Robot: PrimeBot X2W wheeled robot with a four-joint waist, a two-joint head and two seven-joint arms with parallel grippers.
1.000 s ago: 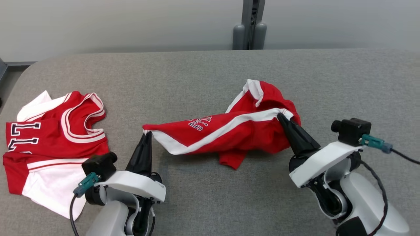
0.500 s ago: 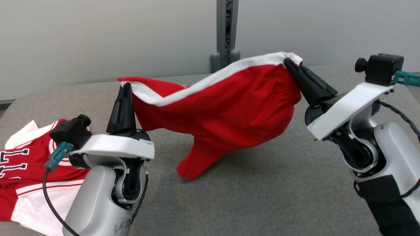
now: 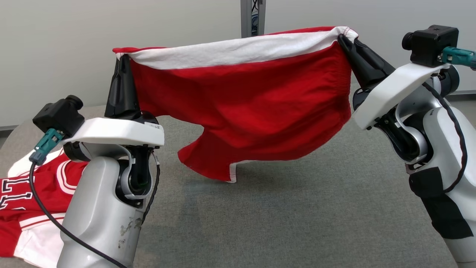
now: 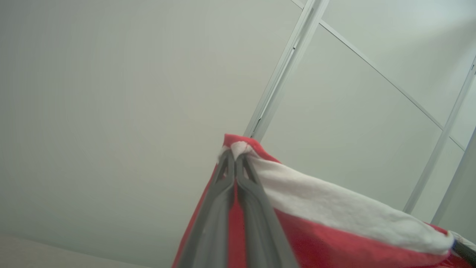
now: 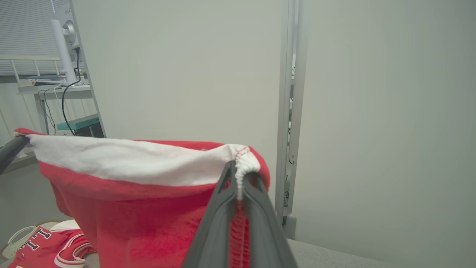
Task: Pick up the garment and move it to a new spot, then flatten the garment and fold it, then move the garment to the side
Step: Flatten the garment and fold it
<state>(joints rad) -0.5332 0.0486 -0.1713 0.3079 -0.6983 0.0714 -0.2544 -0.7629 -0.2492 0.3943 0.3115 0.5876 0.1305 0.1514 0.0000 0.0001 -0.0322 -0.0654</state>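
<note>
Jaws of the left gripper: pressed together, pinching one upper corner of the red shorts, soft fabric with a broad white band along the top edge. Left arm: forearm upright, wrist raised, fingers pointing forward and slightly up. Jaws of the right gripper: pressed together, pinching the opposite upper corner at the gathered, stitched waistband. Right arm: raised higher than the left, fingers angled up and inward toward the left arm. Red shorts: stretched between the two grippers, hanging in the air above the grey fabric-covered worktop, lower hem drooping toward the left and clear of the surface. Red basketball jersey, white-trimmed with black white-edged characters: lying on the worktop at the robot's far left, partly behind the left forearm, apart from the shorts.
</note>
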